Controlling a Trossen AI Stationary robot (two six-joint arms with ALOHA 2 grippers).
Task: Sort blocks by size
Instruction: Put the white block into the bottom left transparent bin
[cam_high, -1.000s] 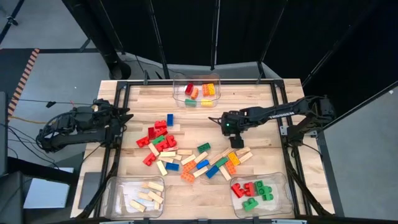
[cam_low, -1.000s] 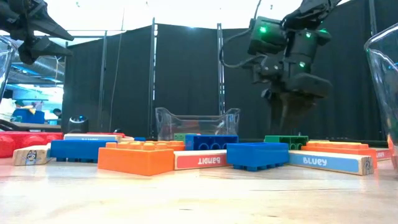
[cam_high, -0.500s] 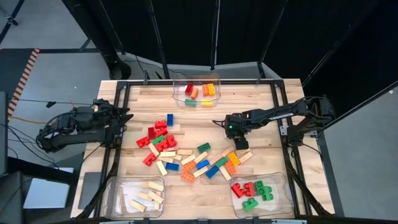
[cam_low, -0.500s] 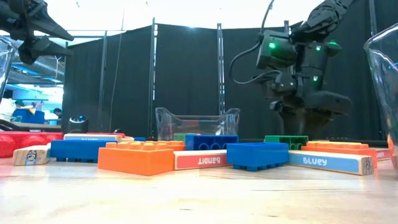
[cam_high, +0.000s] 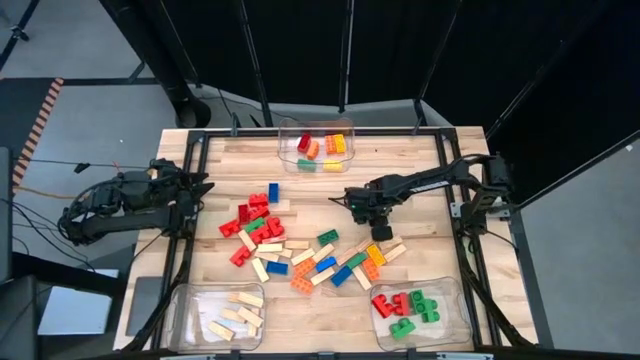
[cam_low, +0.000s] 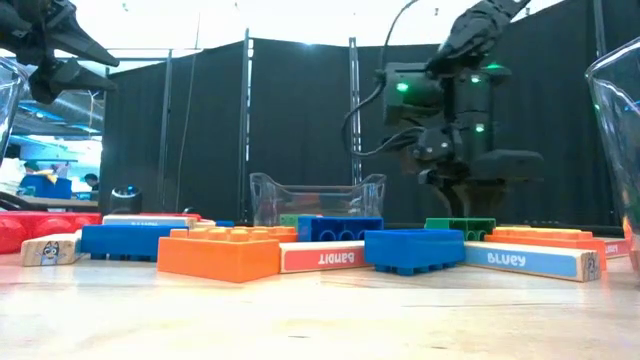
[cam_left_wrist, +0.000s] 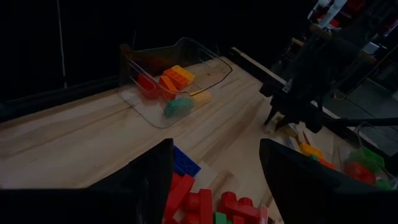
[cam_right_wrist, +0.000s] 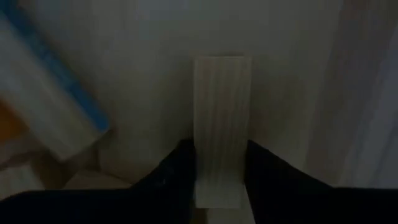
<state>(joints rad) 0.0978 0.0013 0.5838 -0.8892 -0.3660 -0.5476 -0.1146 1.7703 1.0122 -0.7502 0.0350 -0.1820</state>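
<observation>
Loose blocks (cam_high: 290, 245), coloured studded bricks and pale wooden bars, lie scattered mid-table. My right gripper (cam_right_wrist: 219, 149) points down at the pile's right end (cam_high: 380, 232), shut on a pale wooden bar (cam_right_wrist: 221, 106) that lies flat on the table. In the high view the gripper hides this bar. A blue-edged wooden bar (cam_right_wrist: 56, 106) lies beside it. My left gripper (cam_high: 200, 187) waits open over the table's left edge, nothing between its fingers (cam_left_wrist: 149, 186). My right gripper pinches the wooden bar by its two long sides (cam_right_wrist: 198, 155), near one end, between its two fingers (cam_right_wrist: 174, 180). The fingers come from above, pointing down, and lie across the bar. The bar rests flat on the table.
A clear bin (cam_high: 318, 145) with orange, red, yellow and green bricks stands at the far edge. A bin (cam_high: 195, 300) with wooden bars sits near left; a bin (cam_high: 455, 300) with red and green bricks sits near right. Orange and yellow bricks (cam_high: 374, 256) lie just nearer than my right gripper.
My right gripper has sunk toward the table at the pile's right end and tipped to point straight down; its arm has folded in toward the table's middle. The blocks have stayed where they were.
</observation>
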